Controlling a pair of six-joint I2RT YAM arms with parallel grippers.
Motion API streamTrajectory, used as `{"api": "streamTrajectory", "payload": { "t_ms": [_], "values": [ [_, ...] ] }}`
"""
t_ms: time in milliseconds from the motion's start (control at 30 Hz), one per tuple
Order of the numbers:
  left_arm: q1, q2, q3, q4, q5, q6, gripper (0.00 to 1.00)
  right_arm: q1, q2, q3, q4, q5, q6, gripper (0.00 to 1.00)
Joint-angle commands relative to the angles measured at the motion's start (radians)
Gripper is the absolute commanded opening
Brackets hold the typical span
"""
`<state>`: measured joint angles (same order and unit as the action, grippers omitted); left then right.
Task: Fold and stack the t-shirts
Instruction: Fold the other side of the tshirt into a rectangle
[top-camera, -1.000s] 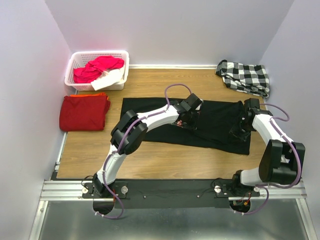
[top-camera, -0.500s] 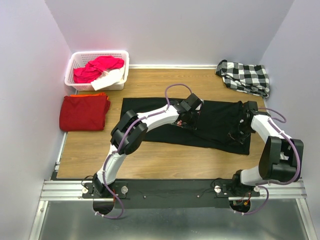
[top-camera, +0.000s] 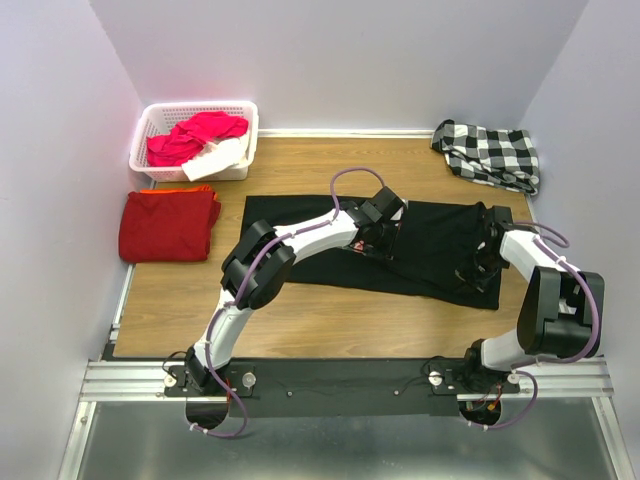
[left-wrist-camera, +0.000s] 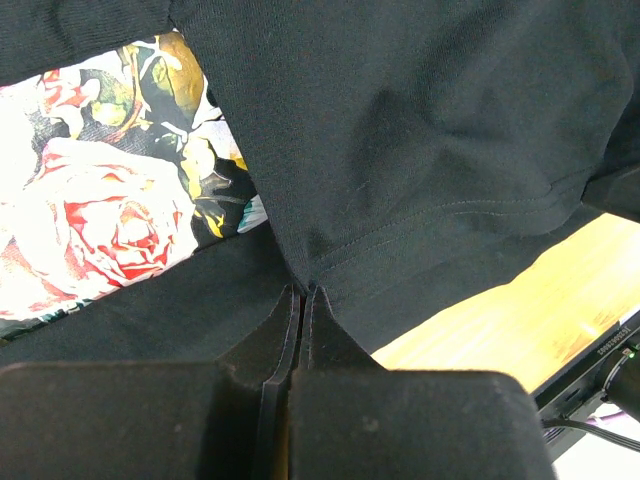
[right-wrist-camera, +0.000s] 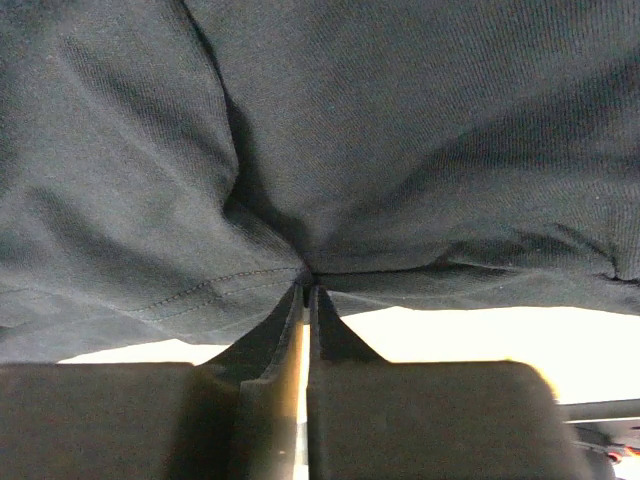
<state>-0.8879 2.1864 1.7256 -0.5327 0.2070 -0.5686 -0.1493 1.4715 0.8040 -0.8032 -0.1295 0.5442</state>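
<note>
Progress: dark-red t-shirt (top-camera: 168, 225) lies folded in a flat block at the left edge of the table (top-camera: 300, 320), just near of the white basket (top-camera: 150, 115). Judged done.

Black t-shirt (top-camera: 440, 245) is mid-fold. It lies as a long dark band across the middle of the table, partly doubled over, not yet compact and not stacked on the red one. Judged left: more folds, then the stacking.

Pink garments (top-camera: 195, 135) sit in the basket and a checked cloth (top-camera: 487, 153) lies at the far right corner; cannot tell if either belongs to the job.

Black t-shirt, appearance: matte knit with a stitched hem. A plain flap overlaps the rose print (left-wrist-camera: 90, 220), leaving part of it showing. Cloth puckers toward both pinch points.

Left gripper (left-wrist-camera: 302, 292): jaws fully together, nipping the shirt's hem edge near the band's middle.

Right gripper (right-wrist-camera: 305, 290): jaws almost together with a thin slit of light between them, a fold of the same shirt gathered at the tips, at the band's right end
</note>
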Motion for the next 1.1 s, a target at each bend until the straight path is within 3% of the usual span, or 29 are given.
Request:
{"api": "streamTrajectory", "payload": {
  "t_ms": [0,533,800,933,967,1033,1067],
  "values": [
    [-0.008,-0.002,0.002,-0.010,0.009,0.013,0.00,0.007,-0.036,0.001,-0.007,-0.013,0.020,0.01],
    [-0.008,-0.008,-0.027,-0.021,-0.014,0.022,0.00,0.007,-0.258,0.012,-0.214,0.053,0.023,0.01],
    [-0.009,-0.008,-0.029,-0.038,-0.020,0.033,0.00,0.007,-0.264,0.011,-0.240,0.051,0.030,0.01],
    [-0.011,-0.010,-0.031,-0.096,-0.084,0.026,0.04,0.007,-0.258,0.024,-0.254,0.062,0.033,0.31],
    [-0.013,-0.014,-0.031,-0.107,-0.099,0.024,0.20,0.007,-0.260,0.029,-0.258,0.064,0.037,0.39],
    [-0.011,-0.031,-0.046,-0.130,-0.144,0.019,0.30,0.007,-0.270,0.046,-0.260,0.068,0.037,0.45],
    [-0.013,-0.039,-0.053,-0.135,-0.156,0.010,0.40,0.007,-0.273,0.053,-0.260,0.065,0.042,0.47]
  ]
}}
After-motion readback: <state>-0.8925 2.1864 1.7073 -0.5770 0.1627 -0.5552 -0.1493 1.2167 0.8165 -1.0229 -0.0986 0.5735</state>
